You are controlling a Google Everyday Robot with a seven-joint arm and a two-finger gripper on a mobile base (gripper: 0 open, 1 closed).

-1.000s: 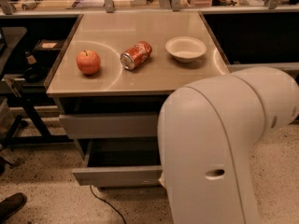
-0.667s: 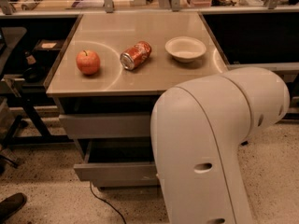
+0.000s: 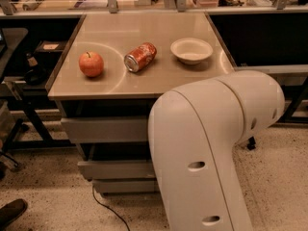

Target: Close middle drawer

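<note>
One middle drawer (image 3: 115, 169) seems nearly shut; gripper hidden behind arm (image 3: 202, 148)

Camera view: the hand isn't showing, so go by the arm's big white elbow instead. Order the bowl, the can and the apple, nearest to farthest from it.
The hand is not in view; this ranks from the elbow.
1. Bowl, on the right, closest to the elbow.
2. Can, lying in the middle.
3. Apple, on the left, farthest.
</note>
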